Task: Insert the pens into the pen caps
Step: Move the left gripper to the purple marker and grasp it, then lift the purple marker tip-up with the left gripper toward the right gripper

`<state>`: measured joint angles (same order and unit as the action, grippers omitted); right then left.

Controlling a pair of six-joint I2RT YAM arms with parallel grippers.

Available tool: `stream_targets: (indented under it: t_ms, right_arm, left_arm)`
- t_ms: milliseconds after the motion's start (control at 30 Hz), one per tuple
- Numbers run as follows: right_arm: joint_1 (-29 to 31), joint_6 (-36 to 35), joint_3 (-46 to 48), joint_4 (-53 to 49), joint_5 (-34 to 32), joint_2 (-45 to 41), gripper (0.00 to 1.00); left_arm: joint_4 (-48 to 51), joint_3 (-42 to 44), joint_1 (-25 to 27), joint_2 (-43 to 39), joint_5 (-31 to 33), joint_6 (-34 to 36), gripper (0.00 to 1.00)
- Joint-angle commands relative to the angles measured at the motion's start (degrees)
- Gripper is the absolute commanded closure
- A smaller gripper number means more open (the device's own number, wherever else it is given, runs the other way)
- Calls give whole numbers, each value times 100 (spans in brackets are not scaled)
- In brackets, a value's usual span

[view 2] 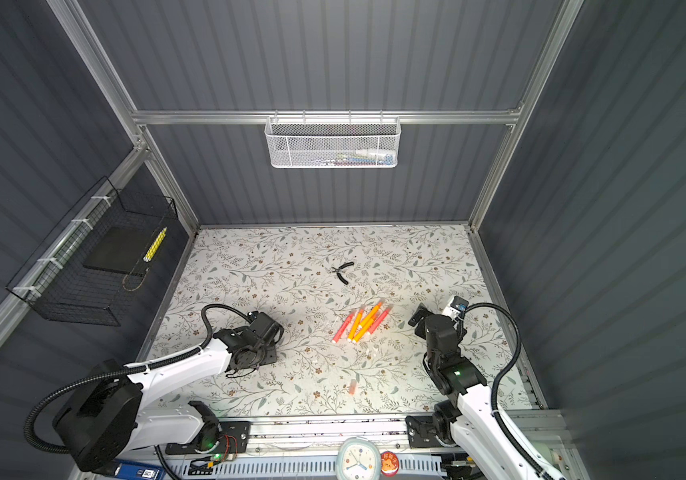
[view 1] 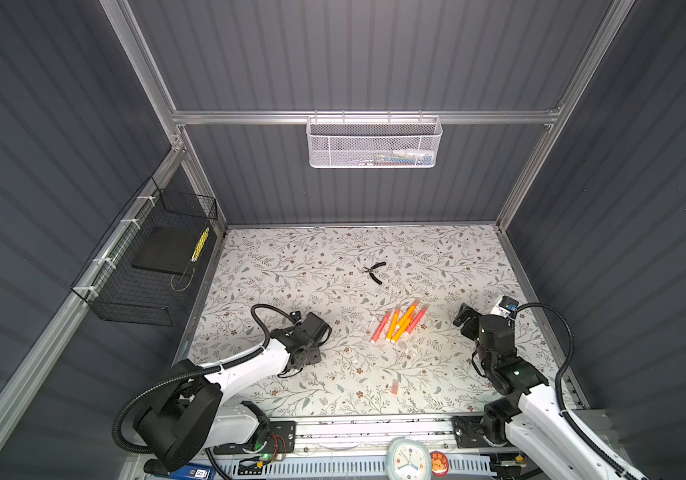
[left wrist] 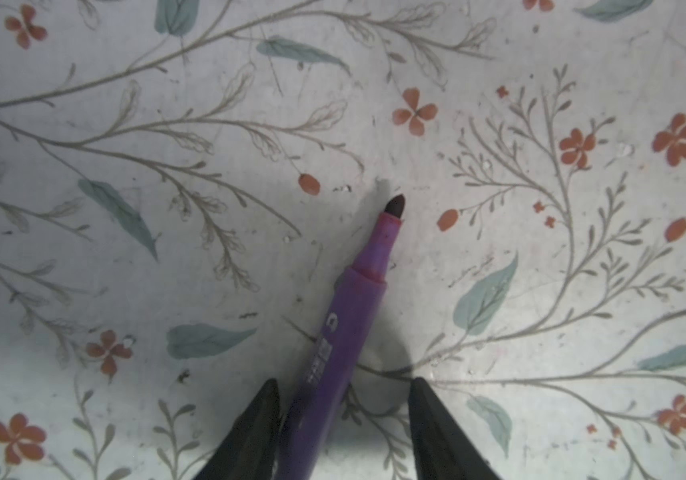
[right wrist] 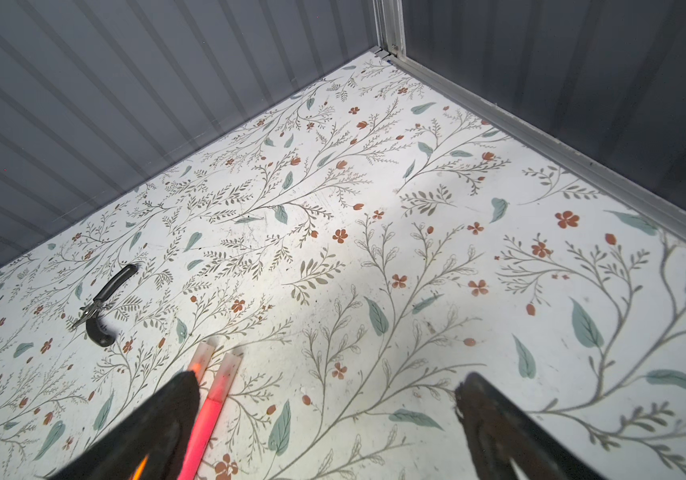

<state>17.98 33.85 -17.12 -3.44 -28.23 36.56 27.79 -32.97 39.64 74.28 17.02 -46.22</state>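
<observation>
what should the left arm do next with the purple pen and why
Probably close the left gripper fully on the slim purple marker pen. In the left wrist view the pen sits between the jaws, one against its barrel and the other clear of it, so lifting now would likely leave it behind.

Matt purple plastic pen, scuffed floral-print table, white metal mesh basket

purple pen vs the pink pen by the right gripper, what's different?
The purple pen sits between the jaws of the left gripper; the pink pen lies outside the gap of the right gripper. The purple pen's dark tip is bare; the pink pen's end sits in a translucent cap. Both are slim markers.
</observation>
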Motion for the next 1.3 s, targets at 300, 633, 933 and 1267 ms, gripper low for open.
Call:
stream_targets:
  t_ms: [300, 633, 933, 1267]
  right_arm:
    - [-22, -11, -89, -78, 1, 22, 1]
    - [-22, -10, -107, -86, 11, 54, 1]
    - [-22, -9, -107, -79, -3, 60, 1]
    - [-22, -13, -96, -86, 3, 4, 1]
  left_arm:
    - [423, 123, -36, -19, -417, 132, 59]
    - [152, 232, -32, 235, -783, 165, 76]
    - [-18, 202, -26, 280, -977, 269, 90]
    - [-801, 186, 123, -276, -1094, -45, 99]
